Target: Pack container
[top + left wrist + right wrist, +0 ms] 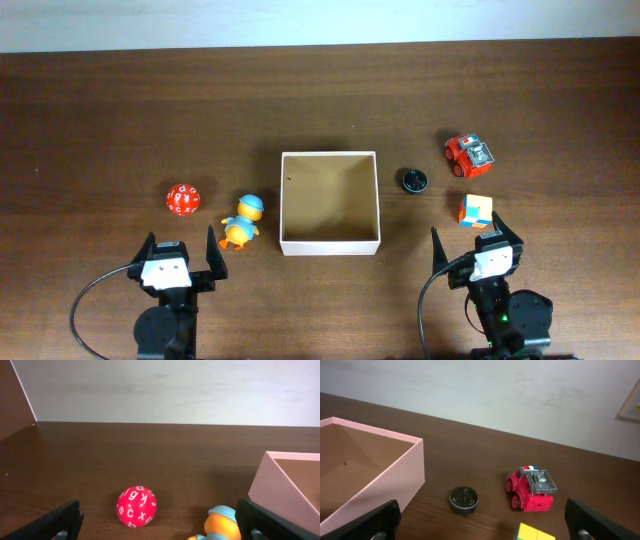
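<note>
- We see the square shallow box with thin white walls and a tan cardboard inside (pixel 330 243) sitting open-topped at the middle of the dark brown wooden table (pixel 100 110). Its near wall faces the gap between the two arms.
- The left gripper (pixel 181 242) hangs in the air by the table's near edge, left of the box, its fingers spread wide and grasping nothing.
- The right gripper (pixel 470 238) sits likewise to the right of the box, released and wide apart.
- A red ball printed with white letters (pixel 184 199) lies ahead of the left gripper, well apart from the box.
- An orange duck toy with a blue cap (pixel 242 222) lies between ball and box, just beside the left wall without touching it.
- A small black round disc (pixel 414 180) lies near the right wall, with a strip of wood between them.
- A red toy truck (pixel 469 156) stands farther back and to the right.
- A multicoloured cube (pixel 476 210) rests just ahead of the right gripper's fingers.
- Broad bare wood runs behind the box to the table's far edge.
</note>
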